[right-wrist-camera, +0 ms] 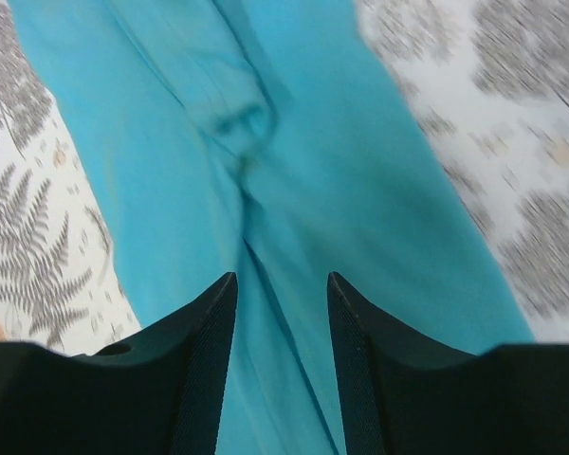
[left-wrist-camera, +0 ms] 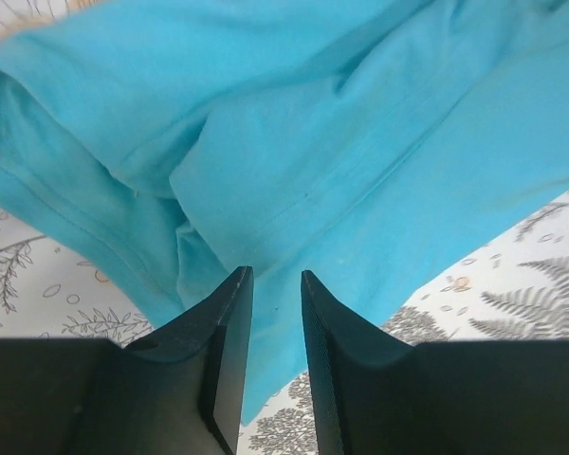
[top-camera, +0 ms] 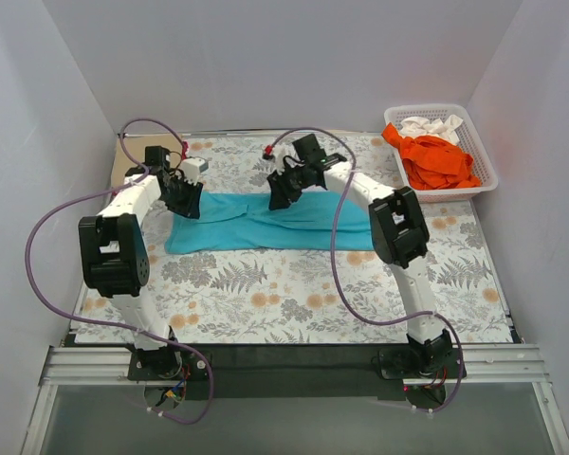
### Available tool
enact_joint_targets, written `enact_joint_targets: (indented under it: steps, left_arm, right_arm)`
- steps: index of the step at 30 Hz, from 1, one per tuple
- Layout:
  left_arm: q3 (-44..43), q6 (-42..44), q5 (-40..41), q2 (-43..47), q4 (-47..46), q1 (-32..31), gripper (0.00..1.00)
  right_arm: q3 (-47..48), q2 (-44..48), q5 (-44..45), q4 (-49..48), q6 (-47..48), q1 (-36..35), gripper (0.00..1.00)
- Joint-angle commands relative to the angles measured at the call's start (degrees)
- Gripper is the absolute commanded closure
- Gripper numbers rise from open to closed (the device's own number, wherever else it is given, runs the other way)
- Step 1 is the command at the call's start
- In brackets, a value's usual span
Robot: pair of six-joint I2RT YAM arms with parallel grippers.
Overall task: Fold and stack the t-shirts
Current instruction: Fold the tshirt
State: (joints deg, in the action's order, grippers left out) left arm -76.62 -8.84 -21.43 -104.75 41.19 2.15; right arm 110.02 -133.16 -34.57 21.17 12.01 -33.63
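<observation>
A turquoise-teal t-shirt [top-camera: 266,223] lies as a long folded band across the far middle of the floral cloth. It fills the left wrist view [left-wrist-camera: 360,142] and the right wrist view [right-wrist-camera: 313,190]. My left gripper [top-camera: 188,204] hangs over the band's left end, its jaws a little apart with nothing between them [left-wrist-camera: 276,275]. My right gripper [top-camera: 278,196] hangs over the band's middle, jaws open and empty above a crease [right-wrist-camera: 282,280]. An orange t-shirt [top-camera: 441,161] and a white t-shirt [top-camera: 430,125] lie in the basket. The tan shirt is at the far left corner, partly behind my left arm.
A white lattice basket [top-camera: 486,161] stands at the far right corner. The grey-and-orange floral table cloth [top-camera: 294,294] covers the table. White walls close in the left, back and right. Purple cables loop from both arms.
</observation>
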Motion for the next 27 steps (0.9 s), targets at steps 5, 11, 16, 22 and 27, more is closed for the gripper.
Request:
enact_joint_targets:
  steps: [5, 11, 16, 22, 27]
  left_arm:
    - [-4.42, -8.55, -5.38, 2.18, 0.39, -1.10, 0.71]
    - [-3.71, -13.13, -3.53, 0.34, -2.08, -3.36, 0.71]
    - [-4.15, -14.27, -0.99, -1.33, -3.22, -5.75, 0.70]
    - [-1.79, -14.36, 4.11, -3.88, -4.80, -6.20, 0.70]
    - [-0.02, -14.19, 7.01, -6.16, -6.65, -6.28, 0.71]
  right_arm:
    - [-6.64, 13.45, 4.06, 20.31, 16.88, 11.29, 0.60]
    - [-14.20, 17.93, 5.03, 26.02, 24.10, 14.91, 0.58]
    - [-16.59, 17.59, 12.83, 25.07, 26.30, 14.91, 0.58]
    - [-17.46, 18.11, 19.70, 23.13, 27.45, 17.01, 0.61]
    - [-19.75, 16.46, 24.80, 21.81, 30.09, 17.28, 0.64]
